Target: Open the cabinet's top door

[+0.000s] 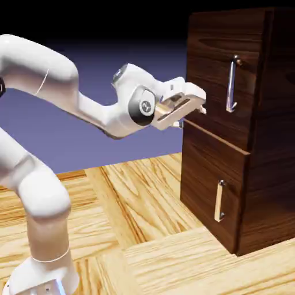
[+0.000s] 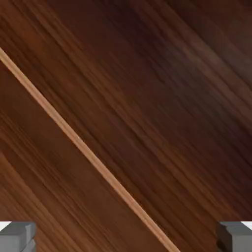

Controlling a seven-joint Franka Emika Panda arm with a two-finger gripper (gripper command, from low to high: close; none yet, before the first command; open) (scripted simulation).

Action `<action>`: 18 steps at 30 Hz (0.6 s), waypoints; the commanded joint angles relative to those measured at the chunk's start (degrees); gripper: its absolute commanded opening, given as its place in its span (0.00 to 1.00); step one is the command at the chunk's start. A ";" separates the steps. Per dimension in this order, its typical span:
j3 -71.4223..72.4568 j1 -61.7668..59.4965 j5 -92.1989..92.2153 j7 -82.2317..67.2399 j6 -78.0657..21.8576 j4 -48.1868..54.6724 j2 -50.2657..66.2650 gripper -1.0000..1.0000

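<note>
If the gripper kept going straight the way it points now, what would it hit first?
Probably the cabinet front itself: the gripper faces bare wood near the seam below the top door, not its handle.

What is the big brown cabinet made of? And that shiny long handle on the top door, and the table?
The cabinet looks like dark wood with a smooth finish: grain streaks run across it. The top door has the same grain. Its handle looks like polished metal, silvery with bright glints. The table looks like pale wood planks. Everything is rendered, so this is only how it looks.
</note>
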 commanded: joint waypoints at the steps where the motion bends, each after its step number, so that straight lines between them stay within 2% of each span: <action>1: -0.62 0.57 -2.50 -0.59 0.00 0.50 -0.12 1.00; 18: -11.07 10.16 -44.86 -10.69 0.02 9.01 -2.22 1.00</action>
